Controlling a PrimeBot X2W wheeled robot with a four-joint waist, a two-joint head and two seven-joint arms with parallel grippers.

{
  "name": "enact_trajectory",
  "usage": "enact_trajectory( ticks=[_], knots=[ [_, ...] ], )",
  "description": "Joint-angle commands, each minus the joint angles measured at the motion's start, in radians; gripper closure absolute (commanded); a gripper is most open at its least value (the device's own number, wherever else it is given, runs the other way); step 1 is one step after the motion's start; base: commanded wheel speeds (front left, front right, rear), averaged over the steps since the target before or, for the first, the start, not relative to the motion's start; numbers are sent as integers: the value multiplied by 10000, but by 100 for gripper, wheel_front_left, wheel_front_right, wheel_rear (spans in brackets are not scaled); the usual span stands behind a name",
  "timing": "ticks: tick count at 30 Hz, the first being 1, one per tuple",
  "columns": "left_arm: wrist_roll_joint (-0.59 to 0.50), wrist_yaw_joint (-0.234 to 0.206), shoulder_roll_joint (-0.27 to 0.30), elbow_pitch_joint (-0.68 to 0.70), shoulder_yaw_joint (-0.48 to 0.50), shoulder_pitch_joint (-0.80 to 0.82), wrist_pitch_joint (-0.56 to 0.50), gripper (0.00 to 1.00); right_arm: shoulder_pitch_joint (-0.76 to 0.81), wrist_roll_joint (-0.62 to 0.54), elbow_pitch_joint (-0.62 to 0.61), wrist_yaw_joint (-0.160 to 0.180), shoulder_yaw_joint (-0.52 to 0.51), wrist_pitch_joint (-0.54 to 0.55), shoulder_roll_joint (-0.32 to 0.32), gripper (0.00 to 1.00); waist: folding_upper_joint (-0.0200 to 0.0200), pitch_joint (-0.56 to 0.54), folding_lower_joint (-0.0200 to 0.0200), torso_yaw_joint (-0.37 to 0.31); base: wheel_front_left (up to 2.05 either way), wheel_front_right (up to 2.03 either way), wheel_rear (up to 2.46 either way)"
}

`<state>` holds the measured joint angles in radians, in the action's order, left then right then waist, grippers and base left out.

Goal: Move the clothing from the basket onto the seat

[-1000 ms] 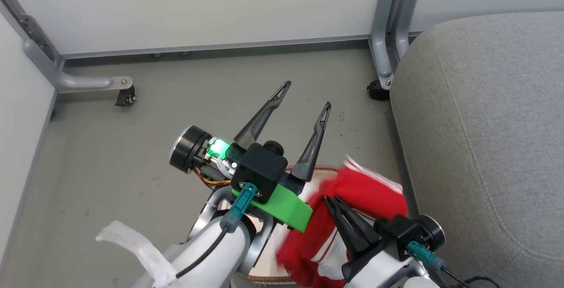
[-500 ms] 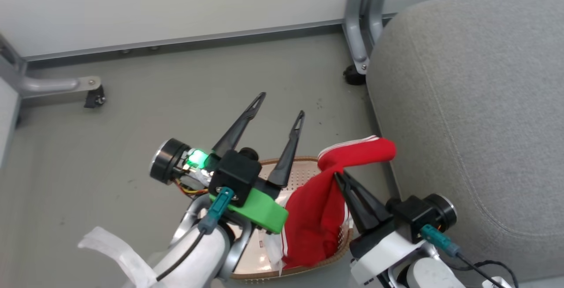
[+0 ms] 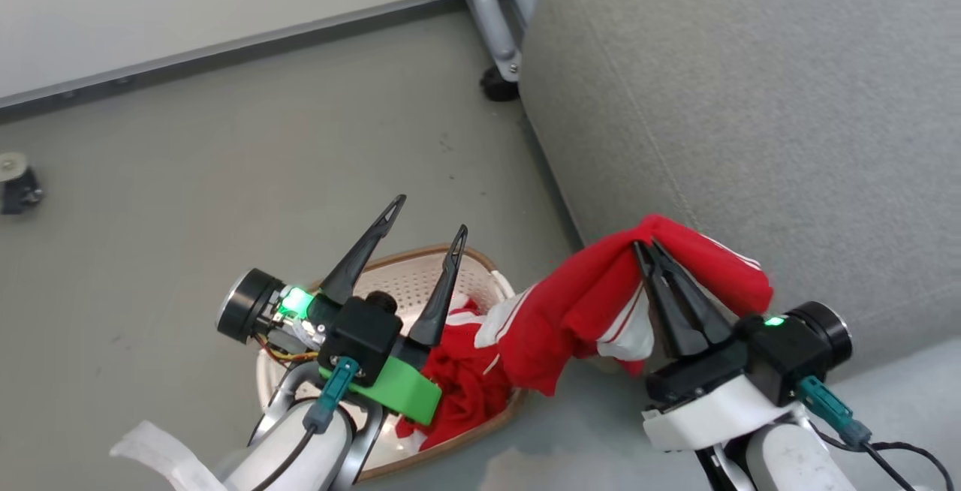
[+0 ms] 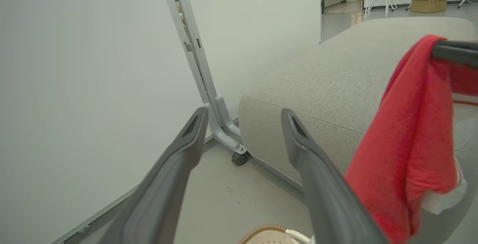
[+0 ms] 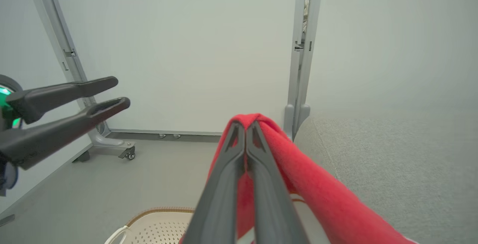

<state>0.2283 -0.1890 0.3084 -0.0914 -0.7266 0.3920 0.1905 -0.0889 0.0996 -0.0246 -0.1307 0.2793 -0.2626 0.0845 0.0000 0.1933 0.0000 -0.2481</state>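
The right gripper (image 3: 647, 245) has carried the red garment (image 3: 570, 311) up and toward the seat (image 3: 751, 100); its pinched fold now seems to overlap the seat's edge.

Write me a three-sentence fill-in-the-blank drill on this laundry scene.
1. The right gripper is shut on ____ clothing.
2. The left gripper, above the basket, has its jaws ____.
3. The seat has ____ upholstery.
Missing words: red; open; grey.
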Motion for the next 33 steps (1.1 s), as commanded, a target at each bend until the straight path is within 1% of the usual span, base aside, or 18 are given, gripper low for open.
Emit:
enact_trajectory(
  ticks=[1, 7, 12, 14, 16, 19, 21, 25, 26, 28, 31, 33],
  knots=[
    [-113, -56, 134, -55, 13, -139, 129, 0, 152, -94, -262, -1, -122, -34, -54, 100, 0, 621, 0, -892, 0, 0, 0],
    [-348, -247, 239, -79, -35, -172, 363, 0, 630, 109, -807, -1, -557, -34, -284, 100, 0, 1115, 0, -1627, 0, 0, 0],
    [-556, -56, 304, -23, -308, -1, 351, 0, 558, 107, -1250, 1, -770, -34, -327, 100, 0, 1604, 0, -1873, 0, 0, 0],
    [-659, -21, 299, 65, -397, 175, 275, 0, 250, 256, -1547, -1, -943, -34, -333, 100, 0, 1951, 0, -1882, 0, 0, 0],
    [-755, 50, 333, 151, -465, 336, 175, 0, -205, 160, -1765, 1, -1291, -34, -336, 100, 0, 2363, 0, -1863, 0, 0, 0],
    [-1104, 175, 523, 317, -651, 710, 61, 0, -1543, 377, -2050, -1, -2158, -33, -341, 100, 0, 3211, 0, -1789, 0, 0, 0],
    [-1319, 299, 567, 380, -759, 1025, -41, 0, -2730, 190, -1893, -1, -2775, -34, -346, 100, 0, 3775, 0, -1668, 0, 0, 0],
    [-1661, 619, 666, 487, -939, 1772, -272, 0, -5573, 287, -1138, 3, -4193, -33, -337, 100, 0, 4842, 0, -1297, 0, 0, 0],
    [-1716, 691, 704, 509, -938, 1945, -325, 0, -6361, 292, -792, 1, -4479, -33, -236, 100, 0, 5090, 0, -1201, 0, 0, 0],
    [-1766, 824, 754, 582, -931, 2220, -461, 0, -7753, 320, -186, 6, -5014, -33, 224, 100, 0, 5509, 0, -1013, 0, 0, 0],
    [-1727, 949, 745, 672, -916, 2519, -528, 0, -9299, 90, 643, 6, -5550, -33, 1017, 100, 0, 5912, 0, -683, 0, 0, 0],
    [-1647, 951, 729, 712, -851, 2604, -521, 0, -10080, -51, 1255, 6, -5986, -33, 1573, 100, 0, 6110, 0, -473, 0, 0, 0]
  ],
)
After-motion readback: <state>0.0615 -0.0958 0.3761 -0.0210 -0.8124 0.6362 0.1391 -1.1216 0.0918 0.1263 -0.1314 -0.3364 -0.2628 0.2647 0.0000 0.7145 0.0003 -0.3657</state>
